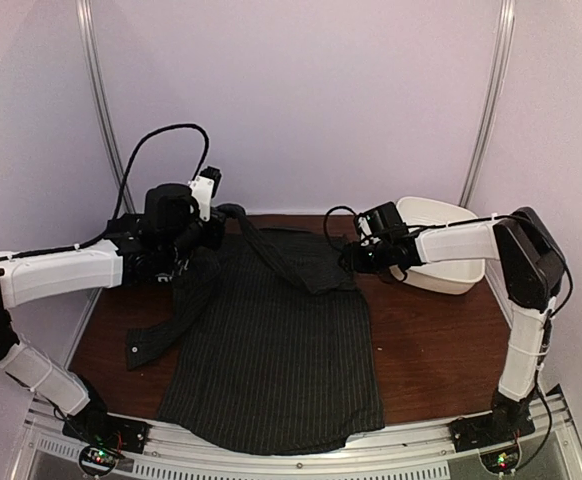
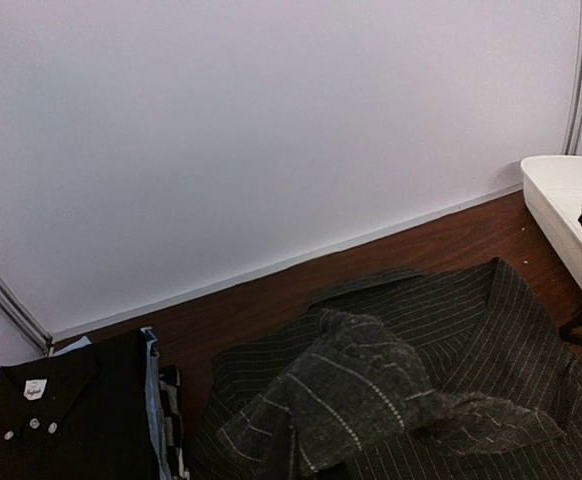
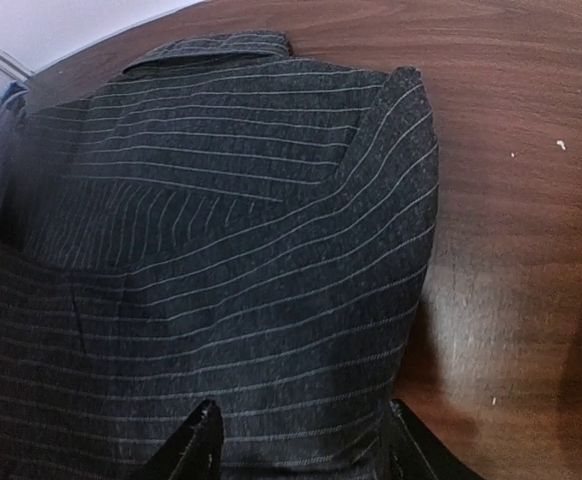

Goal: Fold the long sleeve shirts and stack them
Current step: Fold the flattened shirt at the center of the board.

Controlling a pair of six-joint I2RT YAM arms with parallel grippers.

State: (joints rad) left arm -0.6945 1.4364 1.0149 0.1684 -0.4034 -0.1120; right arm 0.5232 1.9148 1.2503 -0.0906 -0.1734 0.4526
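A charcoal pinstriped long sleeve shirt point(image 1: 271, 350) lies spread on the brown table point(image 1: 431, 340), collar toward the back wall. My left gripper point(image 1: 199, 248) hovers over its far left shoulder, shut on a bunched sleeve point(image 2: 371, 390) that rises toward the wrist camera; its fingers are hidden under the cloth. My right gripper point(image 1: 354, 257) sits low at the shirt's far right shoulder. In the right wrist view its fingertips point(image 3: 206, 440) stand apart over the folded shoulder edge of the shirt point(image 3: 251, 250), gripper midpoint point(image 3: 306, 445). A folded black shirt point(image 2: 41, 420) with white buttons lies at the far left.
A white plastic tub point(image 1: 441, 255) stands at the back right, just behind my right wrist. Under the folded black shirt a blue edge point(image 2: 151, 400) of more folded cloth shows. Walls close the back and sides.
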